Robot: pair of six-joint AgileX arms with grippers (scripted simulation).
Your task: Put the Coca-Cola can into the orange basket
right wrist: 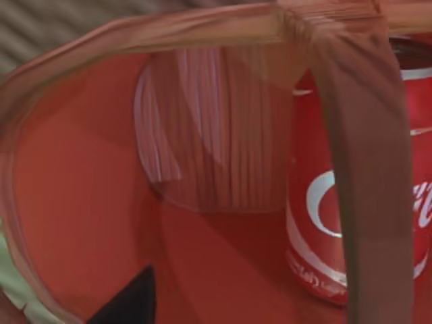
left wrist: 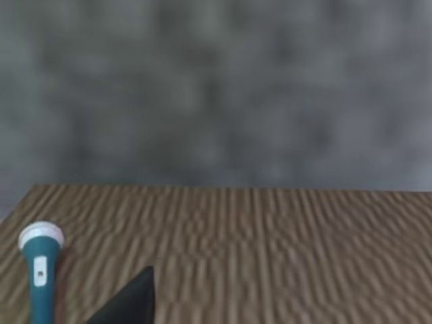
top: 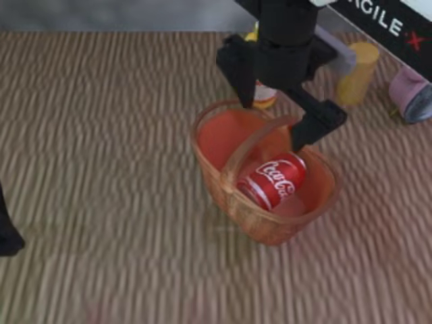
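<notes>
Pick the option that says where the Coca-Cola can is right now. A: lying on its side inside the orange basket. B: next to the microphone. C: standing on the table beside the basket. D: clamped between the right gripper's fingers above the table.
A: the Coca-Cola can lies on its side within the orange basket, under the hoop handle; the right gripper is spread open above it.
</notes>
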